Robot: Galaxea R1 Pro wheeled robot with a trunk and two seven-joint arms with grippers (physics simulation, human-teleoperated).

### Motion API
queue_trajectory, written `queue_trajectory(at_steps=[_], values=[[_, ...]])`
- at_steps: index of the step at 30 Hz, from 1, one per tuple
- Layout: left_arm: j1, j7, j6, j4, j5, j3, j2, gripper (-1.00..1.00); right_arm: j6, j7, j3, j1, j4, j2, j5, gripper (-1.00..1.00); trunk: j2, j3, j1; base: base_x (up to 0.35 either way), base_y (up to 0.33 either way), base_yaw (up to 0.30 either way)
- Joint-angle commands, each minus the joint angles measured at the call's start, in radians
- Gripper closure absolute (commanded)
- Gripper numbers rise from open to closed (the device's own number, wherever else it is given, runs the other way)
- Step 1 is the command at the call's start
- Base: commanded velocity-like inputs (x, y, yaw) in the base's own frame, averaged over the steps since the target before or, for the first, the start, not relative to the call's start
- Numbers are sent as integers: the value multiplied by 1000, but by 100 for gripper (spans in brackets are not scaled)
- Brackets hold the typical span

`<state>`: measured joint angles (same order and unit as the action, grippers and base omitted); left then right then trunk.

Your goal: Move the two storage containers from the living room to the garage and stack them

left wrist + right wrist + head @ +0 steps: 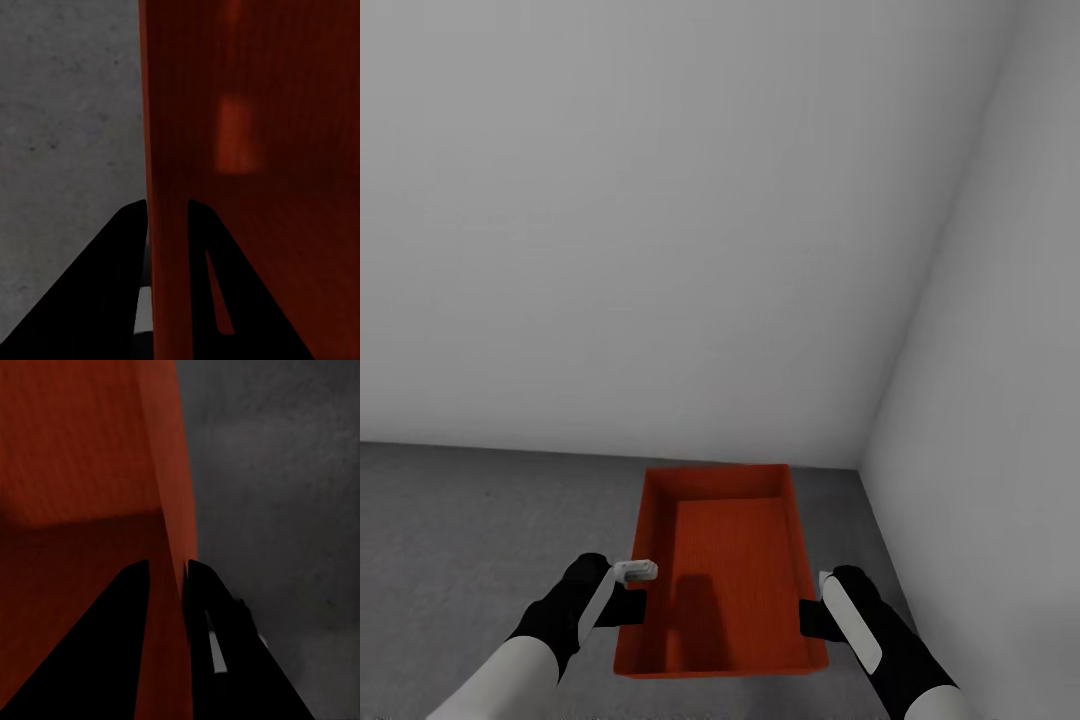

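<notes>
From my head camera I look down into a corner of the garage: plain grey-white walls [660, 220] meet the dark grey speckled floor [480, 520]. One orange-red bin [725, 570] sits in front of me, near the corner, open side up, its ribbed bottom bare. I cannot tell from here whether it rests on the floor or hangs just above it. My left pincer [632, 592] is at the bin's left wall near the front corner, and my right pincer [812, 615] is at its right wall, opposite. I see no brand, label or writing on the bin, the walls or my arms.

In my left wrist view, my left pincer [166, 214] straddles the bin's wall [169, 150]: one black finger [97, 300] outside over the floor [67, 112], the other inside over the ribbed bottom. The fingers close onto the wall.

In my right wrist view, my right pincer [166, 574] grips the opposite wall [176, 495] the same way, one finger [90, 660] inside the bin, the other outside above the floor [285, 495]. The wall is clamped between them.
</notes>
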<state>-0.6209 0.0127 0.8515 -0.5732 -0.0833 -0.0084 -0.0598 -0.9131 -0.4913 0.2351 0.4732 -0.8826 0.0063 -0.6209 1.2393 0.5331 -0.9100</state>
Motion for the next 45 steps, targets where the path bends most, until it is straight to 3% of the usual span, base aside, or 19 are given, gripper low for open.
queue_trajectory(at_steps=[1, 45], values=[[0, -5, 4, -2, -13, 1, 0, 100, 5, -7, -1, 1, -2, 0, -25, 100, 1, 3, 0, 0, 0, 0], [0, -5, 4, -2, -14, 2, 0, 100, 5, -7, -1, 1, -2, 0, -25, 100, 1, 74, 0, 0, 0, 0]])
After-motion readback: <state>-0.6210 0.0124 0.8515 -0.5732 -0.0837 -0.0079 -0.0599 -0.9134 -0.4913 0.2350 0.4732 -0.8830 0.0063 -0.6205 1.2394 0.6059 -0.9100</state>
